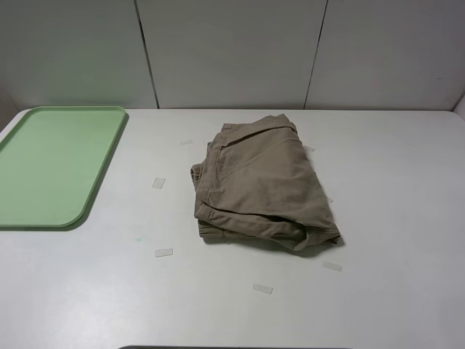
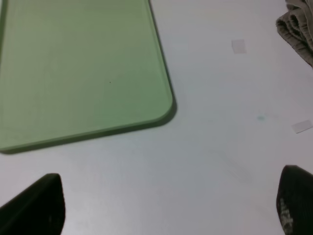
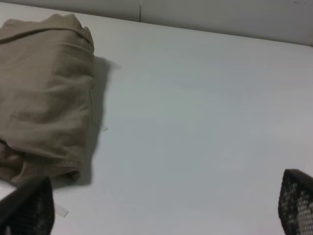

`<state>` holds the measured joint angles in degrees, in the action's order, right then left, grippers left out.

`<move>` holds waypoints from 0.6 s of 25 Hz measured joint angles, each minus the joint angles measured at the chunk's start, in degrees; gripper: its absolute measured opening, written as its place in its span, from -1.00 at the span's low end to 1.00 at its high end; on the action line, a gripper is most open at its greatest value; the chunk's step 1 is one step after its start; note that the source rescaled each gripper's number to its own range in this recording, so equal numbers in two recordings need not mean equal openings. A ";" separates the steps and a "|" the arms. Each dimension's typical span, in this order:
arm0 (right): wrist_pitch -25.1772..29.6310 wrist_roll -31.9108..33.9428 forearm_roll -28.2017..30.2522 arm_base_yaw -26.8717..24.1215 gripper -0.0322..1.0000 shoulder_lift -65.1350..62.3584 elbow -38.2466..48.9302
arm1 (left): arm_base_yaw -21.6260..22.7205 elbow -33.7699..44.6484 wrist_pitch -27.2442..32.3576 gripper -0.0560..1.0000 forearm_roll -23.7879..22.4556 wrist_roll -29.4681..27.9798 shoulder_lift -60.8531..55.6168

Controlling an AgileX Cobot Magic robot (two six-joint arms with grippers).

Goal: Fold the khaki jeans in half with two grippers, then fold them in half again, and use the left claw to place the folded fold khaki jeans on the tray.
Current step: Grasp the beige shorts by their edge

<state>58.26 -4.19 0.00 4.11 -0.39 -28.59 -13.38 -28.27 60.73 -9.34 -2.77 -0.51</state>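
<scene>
The khaki jeans point(image 1: 258, 185) lie folded into a thick bundle in the middle of the white table. The pale green tray point(image 1: 51, 163) lies empty at the table's left. Neither gripper shows in the high view. In the left wrist view my left gripper point(image 2: 166, 210) is open and empty above bare table, just off the tray's point(image 2: 83, 68) rounded corner; the jeans' waistband point(image 2: 296, 29) shows at the frame's edge. In the right wrist view my right gripper point(image 3: 161, 208) is open and empty above the table, beside the right side of the jeans point(image 3: 44, 93).
Small clear tape pieces lie on the table around the jeans, such as one to their left point(image 1: 158, 182), one at front left point(image 1: 163, 253) and one in front point(image 1: 262, 289). A pale panelled wall point(image 1: 232, 51) stands behind the table's far edge.
</scene>
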 joint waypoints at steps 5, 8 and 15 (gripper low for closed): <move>0.00 0.00 0.00 0.00 1.00 0.00 0.00 | 0.00 0.00 0.00 0.79 0.00 0.00 0.00; 0.00 0.00 0.00 0.00 1.00 0.00 0.00 | 0.00 0.00 0.00 0.79 0.00 0.00 0.00; 0.05 0.00 0.00 0.00 1.00 0.00 0.00 | 0.00 0.00 0.00 0.79 0.07 0.00 0.00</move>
<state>58.31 -4.19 0.00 4.11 -0.39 -28.59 -13.38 -28.27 60.73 -9.27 -2.77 -0.51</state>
